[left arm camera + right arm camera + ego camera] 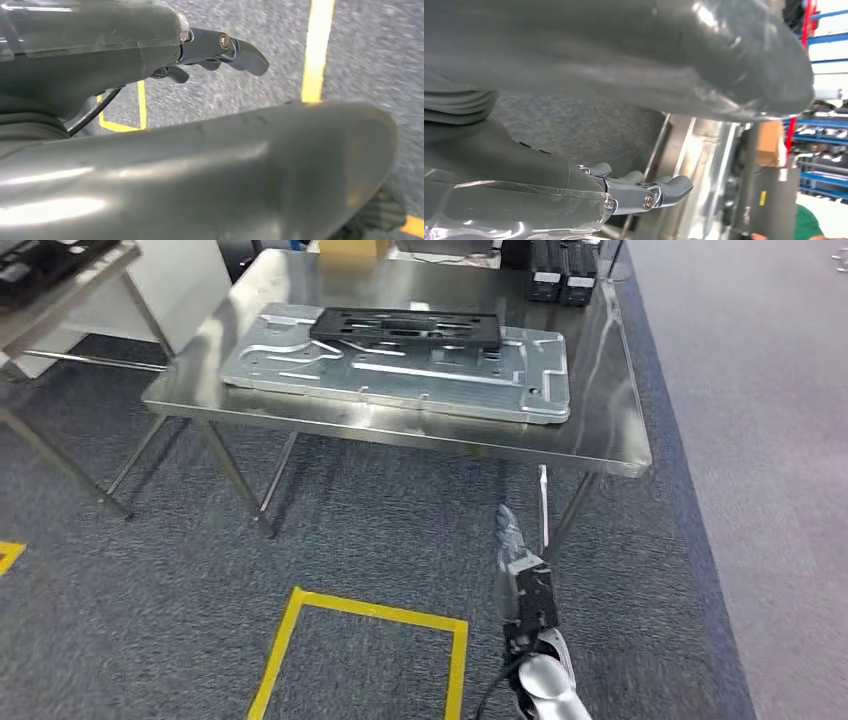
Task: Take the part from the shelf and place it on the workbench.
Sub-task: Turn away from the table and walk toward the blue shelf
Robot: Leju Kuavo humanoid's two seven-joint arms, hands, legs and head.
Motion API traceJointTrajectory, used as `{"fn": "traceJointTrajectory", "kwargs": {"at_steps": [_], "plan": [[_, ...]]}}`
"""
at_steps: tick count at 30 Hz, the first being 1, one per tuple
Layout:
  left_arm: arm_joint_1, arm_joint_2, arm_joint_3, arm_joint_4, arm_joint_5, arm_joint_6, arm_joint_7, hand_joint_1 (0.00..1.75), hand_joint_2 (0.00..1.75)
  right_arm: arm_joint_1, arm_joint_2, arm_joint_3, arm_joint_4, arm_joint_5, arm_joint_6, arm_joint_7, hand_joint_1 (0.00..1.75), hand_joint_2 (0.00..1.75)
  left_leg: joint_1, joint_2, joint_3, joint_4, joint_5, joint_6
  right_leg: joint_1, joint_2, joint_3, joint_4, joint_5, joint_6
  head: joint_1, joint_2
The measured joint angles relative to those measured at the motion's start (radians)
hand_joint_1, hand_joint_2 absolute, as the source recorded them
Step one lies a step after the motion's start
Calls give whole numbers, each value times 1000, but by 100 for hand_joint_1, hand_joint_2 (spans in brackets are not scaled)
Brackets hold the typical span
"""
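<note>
Some things are hard to see

The big grey thumb hides most of the floor below the left hand's fingers. Past the right hand's fingers, the tabletop looks blurry.

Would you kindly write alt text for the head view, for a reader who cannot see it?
A black part lies on a silver metal plate on a steel workbench. The robot's right hand hangs empty below the bench's near edge, above grey carpet with a yellow tape square.

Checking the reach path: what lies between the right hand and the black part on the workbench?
In the head view, bare grey carpet, the workbench front edge, then the silver plate under the black part. The right hand holds nothing.
</note>
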Motion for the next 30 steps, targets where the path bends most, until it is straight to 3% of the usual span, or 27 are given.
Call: {"fn": "traceJointTrajectory", "kwargs": {"at_steps": [1, 2, 3, 4, 5, 6, 8, 9, 10, 12, 13, 14, 16, 17, 18, 19, 20, 22, 24, 25, 27, 28, 30], "plan": [[0, 0, -2, 0, -1, 0, 2, 0, 0, 0, 0, -6, 6, 0, 0, 0, 0, 0, 0, 0, -17, 1, 14, 2, -2, 0, -15, 65, -54, 4, 2, 0], [0, 0, -3, 0, -2, 0, 2, 0, 0, 1, 0, -12, 12, -1, 0, 0, 0, 0, 0, 1, -35, 3, 27, 1, -4, 0, -24, 128, -88, 9, 2, 0], [0, 1, -4, 0, -2, 0, 3, 0, 0, 2, 0, -16, 18, -1, 0, 0, 0, 0, -1, 1, -54, 7, 39, 0, -6, 0, -23, 172, -94, 12, 2, 0], [0, 1, -5, 0, -2, -1, 4, 0, 0, 3, 0, -21, 23, -1, 0, 0, 0, 0, 0, 2, -73, 11, 51, -3, -8, 0, -8, 187, -76, 14, 2, 0], [0, 1, -7, 0, -2, -1, 4, 0, 0, 3, 0, -24, 28, -1, 0, 0, 0, 0, 0, 2, -92, 18, 60, -6, -9, 0, 25, 165, -47, 15, 2, 0], [0, 1, -8, 0, -2, -1, 5, 0, 0, 2, 0, -28, 32, -1, 0, 0, 0, 0, 1, 2, -109, 25, 68, -9, -11, 0, 76, 110, -24, 14, 2, 0], [-1, 1, -11, 0, -2, -1, 7, 0, 0, -4, 0, -34, 40, -3, 3, 0, 0, 0, -2, 1, -133, 42, 81, -19, -9, 0, 184, -34, -30, 8, 1, 0], [-1, 1, -11, 0, -2, -2, 9, 0, 0, -8, 0, -37, 45, -3, 4, -1, 0, 0, -3, 1, -140, 47, 88, -25, -6, 1, 215, -84, -45, 4, 1, 0], [-1, 1, -12, 0, -2, -2, 10, 0, 0, -11, 1, -40, 52, -5, 6, -1, 0, 0, -3, 1, -143, 48, 95, -31, -3, 2, 227, -108, -55, -2, 1, 0], [0, 2, -12, 0, -2, -1, 13, 0, 0, -15, 2, -47, 72, -8, 9, -1, 0, 0, 0, 0, -149, 49, 104, -45, -3, 0, 216, -114, -41, -17, 3, 0], [1, 2, -12, 0, -2, -1, 13, 0, 0, -18, 3, -50, 82, -10, 10, -1, 0, 0, 2, -1, -158, 61, 88, -50, -4, -2, 206, -114, -30, -26, 3, 0], [3, 3, -12, 0, -2, -1, 13, 0, 0, -21, 5, -53, 92, -13, 12, -2, 0, 0, 3, -3, -171, 91, 51, -55, -6, -3, 193, -116, -17, -34, 2, 0], [3, 3, -12, 0, -2, -1, 13, 0, 0, -27, 9, -60, 109, -18, 14, -5, 0, 0, 5, -4, -207, 207, -54, -62, -4, -4, 161, -116, 9, -44, 1, 0], [4, 3, -12, 0, -4, -1, 13, 0, 0, -28, 10, -63, 116, -19, 15, -5, 0, 0, 6, -4, -221, 274, -91, -65, -3, -4, 144, -115, 21, -44, 1, 0], [3, 3, -13, 0, -6, -1, 13, 0, 0, -28, 10, -68, 124, -21, 15, -6, 0, 0, 6, -4, -225, 325, -103, -67, -2, -4, 126, -113, 34, -44, 1, 0], [3, 3, -13, 0, -9, -1, 14, 0, 0, -28, 10, -73, 131, -22, 15, -6, 0, 0, 6, -4, -214, 346, -92, -66, 0, -5, 108, -111, 45, -43, 1, 0], [3, 4, -14, 0, -11, -1, 14, 0, 0, -28, 10, -78, 137, -23, 15, -7, 0, 0, 6, -4, -186, 333, -66, -64, 1, -6, 91, -108, 57, -41, 0, 0], [1, 5, -16, 0, -13, -1, 15, 0, 0, -28, 10, -86, 146, -26, 16, -9, 0, 0, 4, -4, -79, 212, -29, -54, 3, -6, 64, -103, 77, -36, 0, 0], [-3, 8, -18, 0, -14, -1, 17, 0, 0, -29, 12, -92, 152, -30, 18, -11, 0, 0, 0, -4, 26, 64, -49, -41, 7, -6, 51, -99, 95, -27, 1, 0], [-4, 8, -18, 0, -14, -1, 17, 0, 0, -29, 12, -95, 155, -32, 21, -13, 0, 0, -4, -4, 52, 22, -61, -36, 6, -7, 49, -99, 104, -22, 1, 0], [-5, 8, -18, 0, -14, -1, 18, 0, 0, -30, 13, -101, 164, -36, 28, -15, 0, 0, -6, -3, 49, 3, -54, -24, 3, -8, 46, -101, 119, -9, 2, 0], [-5, 8, -18, 0, -14, -1, 19, 0, 0, -30, 13, -104, 169, -38, 32, -16, 0, 0, -5, -1, 42, 1, -42, -16, 2, -7, 41, -93, 107, -3, 2, 0], [-5, 9, -18, 0, -14, -1, 20, 0, 0, -30, 13, -109, 177, -39, 36, -16, 0, 0, -1, 3, 20, -3, -17, -2, -2, -3, 15, -22, 27, 7, 3, 0]]}}
